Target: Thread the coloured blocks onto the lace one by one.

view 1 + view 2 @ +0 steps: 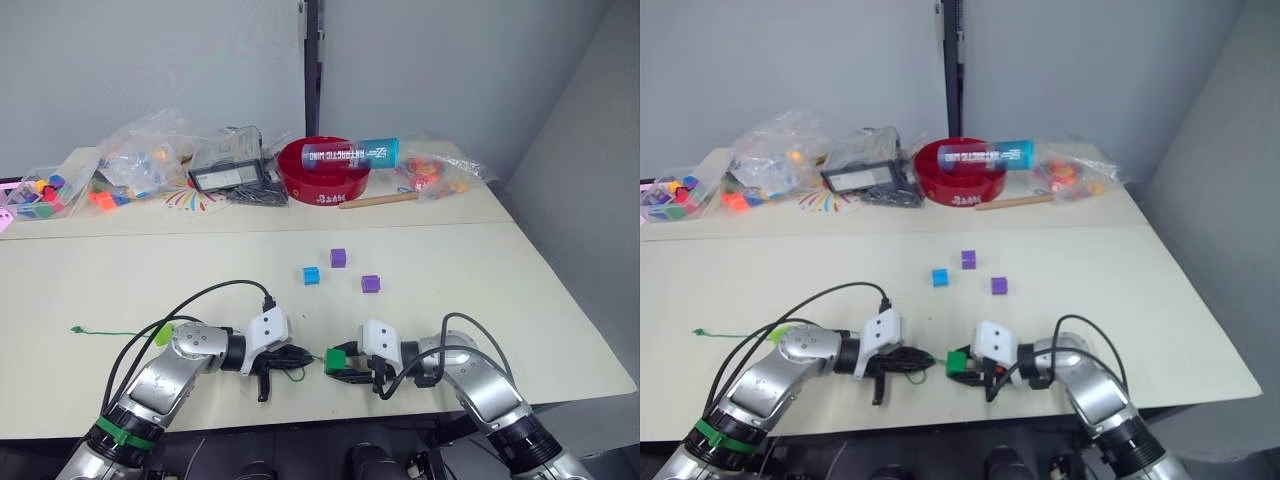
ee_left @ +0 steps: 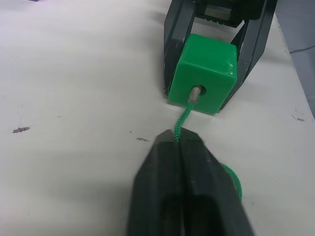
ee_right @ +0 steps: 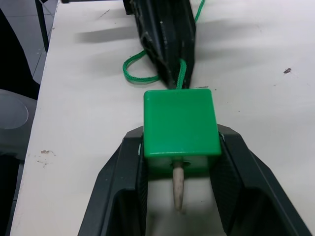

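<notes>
My right gripper [image 3: 181,133] is shut on a green block [image 3: 179,125] near the table's front edge, also seen from the head as the block [image 1: 335,359]. The green lace [image 2: 183,118] runs into the block's hole, and its pale stiff tip [image 3: 178,189] pokes out on the far side between the right fingers. My left gripper [image 2: 179,140] is shut on the lace just short of the block. The lace's tail [image 1: 100,332] trails left across the table. A sky blue block [image 1: 311,275] and two purple blocks [image 1: 338,257] [image 1: 370,284] lie loose mid-table.
At the back stand a red bowl [image 1: 322,172] with a blue-capped tube [image 1: 350,153] across it, a black device [image 1: 225,176], a wooden stick [image 1: 380,200] and clear bags [image 1: 148,155] [image 1: 435,175] of bright pieces. The table's front edge [image 1: 330,415] is close under both grippers.
</notes>
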Controlling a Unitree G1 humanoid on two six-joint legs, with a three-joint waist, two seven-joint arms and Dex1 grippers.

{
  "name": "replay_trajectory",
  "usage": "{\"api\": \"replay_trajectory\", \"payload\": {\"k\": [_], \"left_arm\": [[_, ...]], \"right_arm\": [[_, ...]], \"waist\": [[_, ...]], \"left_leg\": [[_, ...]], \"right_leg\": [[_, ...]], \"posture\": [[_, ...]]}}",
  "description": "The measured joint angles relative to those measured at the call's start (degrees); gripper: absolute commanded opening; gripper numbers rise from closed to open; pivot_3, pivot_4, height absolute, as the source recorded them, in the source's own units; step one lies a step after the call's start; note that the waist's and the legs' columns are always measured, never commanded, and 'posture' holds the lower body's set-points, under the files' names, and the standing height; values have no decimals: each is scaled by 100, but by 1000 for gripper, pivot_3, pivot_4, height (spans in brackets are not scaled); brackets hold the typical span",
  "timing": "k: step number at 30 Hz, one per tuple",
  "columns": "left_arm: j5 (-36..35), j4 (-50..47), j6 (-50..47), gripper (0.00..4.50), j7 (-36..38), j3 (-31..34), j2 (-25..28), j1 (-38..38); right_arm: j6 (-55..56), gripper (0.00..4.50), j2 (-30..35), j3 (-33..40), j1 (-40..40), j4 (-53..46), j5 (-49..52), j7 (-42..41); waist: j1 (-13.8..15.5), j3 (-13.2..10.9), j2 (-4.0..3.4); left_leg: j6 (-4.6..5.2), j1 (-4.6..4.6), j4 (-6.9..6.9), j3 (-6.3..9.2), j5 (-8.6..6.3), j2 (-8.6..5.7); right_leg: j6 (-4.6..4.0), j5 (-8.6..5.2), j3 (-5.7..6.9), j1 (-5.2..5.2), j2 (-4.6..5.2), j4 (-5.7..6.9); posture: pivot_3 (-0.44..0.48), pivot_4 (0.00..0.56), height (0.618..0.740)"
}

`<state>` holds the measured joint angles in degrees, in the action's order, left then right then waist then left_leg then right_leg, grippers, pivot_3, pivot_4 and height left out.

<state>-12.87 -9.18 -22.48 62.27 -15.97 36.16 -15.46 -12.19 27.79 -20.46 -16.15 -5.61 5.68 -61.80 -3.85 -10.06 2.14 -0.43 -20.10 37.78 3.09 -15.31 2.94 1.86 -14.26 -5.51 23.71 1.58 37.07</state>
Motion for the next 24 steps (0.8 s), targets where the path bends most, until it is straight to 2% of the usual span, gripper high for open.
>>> {"api": "replay_trajectory", "payload": {"k": [19, 24], "left_arm": [[136, 23, -48, 0, 240, -386, -48, -421], [327, 291, -2, 0, 257, -462, -238, -697]], "right_arm": [[-133, 1182, 1, -100, -94, -46, 1, 68], [-221, 1182, -15, -109, -138, -52, -1, 67]], "waist": [[-9, 0, 0], [0, 0, 0]], "left_leg": [[0, -15, 0, -2, 0, 0], [0, -12, 2, -2, 1, -2]], "right_leg": [[-5, 4, -3, 33, -2, 5], [-4, 4, -3, 28, -1, 5]], "posture": [[0, 150, 731], [0, 150, 731]]}}
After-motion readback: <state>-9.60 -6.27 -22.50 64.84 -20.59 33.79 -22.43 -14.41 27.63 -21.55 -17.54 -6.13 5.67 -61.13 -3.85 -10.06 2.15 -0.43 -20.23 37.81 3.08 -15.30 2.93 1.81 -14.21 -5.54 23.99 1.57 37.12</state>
